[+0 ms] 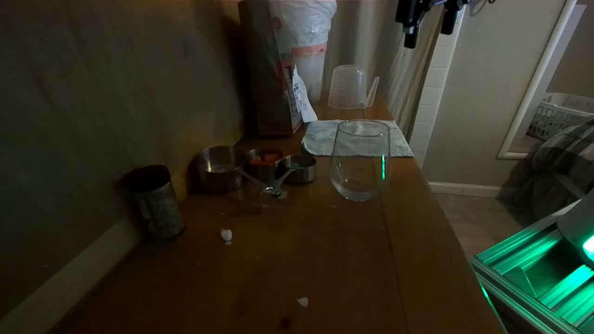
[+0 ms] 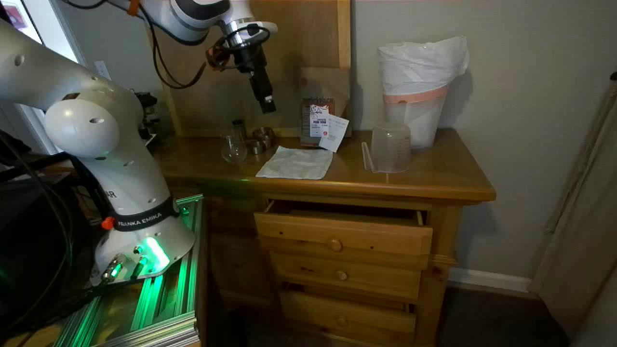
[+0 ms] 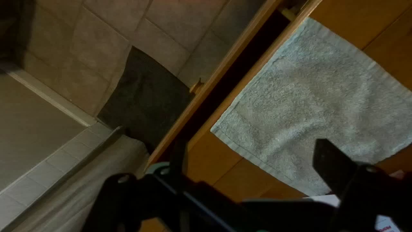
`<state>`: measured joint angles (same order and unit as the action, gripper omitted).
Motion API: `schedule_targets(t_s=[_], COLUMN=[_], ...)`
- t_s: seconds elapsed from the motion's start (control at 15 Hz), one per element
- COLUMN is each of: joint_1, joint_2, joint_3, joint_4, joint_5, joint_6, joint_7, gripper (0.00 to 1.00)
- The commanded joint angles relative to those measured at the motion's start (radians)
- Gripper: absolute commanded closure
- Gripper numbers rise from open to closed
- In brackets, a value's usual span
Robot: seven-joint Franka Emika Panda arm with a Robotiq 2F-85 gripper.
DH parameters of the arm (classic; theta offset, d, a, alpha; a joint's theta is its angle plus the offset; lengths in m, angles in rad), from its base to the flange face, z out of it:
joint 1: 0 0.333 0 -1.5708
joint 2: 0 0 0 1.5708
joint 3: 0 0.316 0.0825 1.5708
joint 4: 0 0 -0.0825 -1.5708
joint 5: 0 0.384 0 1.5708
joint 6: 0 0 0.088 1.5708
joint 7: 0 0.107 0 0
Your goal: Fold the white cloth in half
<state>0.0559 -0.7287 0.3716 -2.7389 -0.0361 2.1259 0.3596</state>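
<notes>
Glass stands at left on the desk in an exterior view; next, higher up, hangs the gripper, its fingers well apart and holding nothing. Further right and below, the white cloth lies spread flat, seemingly one layer, so I judge none of the fold done: gripping an edge, carrying it across and laying it down remain.

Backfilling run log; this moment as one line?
white terry cloth: lying flat along front edge of wooden desk | gripper: open, empty, raised clear | stemless glass: upright, apart from cloth
</notes>
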Motion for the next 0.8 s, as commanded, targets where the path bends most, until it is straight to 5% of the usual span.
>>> schedule_targets(t_s=[0.0,0.4,0.73], joint_1=[0.022,0.022,-0.008], joint_2=[0.006,0.006,0.175], joint_3=[-0.021,-0.021,-0.073], joint_4=[0.002,0.002,0.034], joint_5=[-0.018,-0.018,0.008], joint_6=[-0.003,-0.003,0.067], joint_7=[0.014,0.014,-0.011], gripper=[0.00,0.00,0.00])
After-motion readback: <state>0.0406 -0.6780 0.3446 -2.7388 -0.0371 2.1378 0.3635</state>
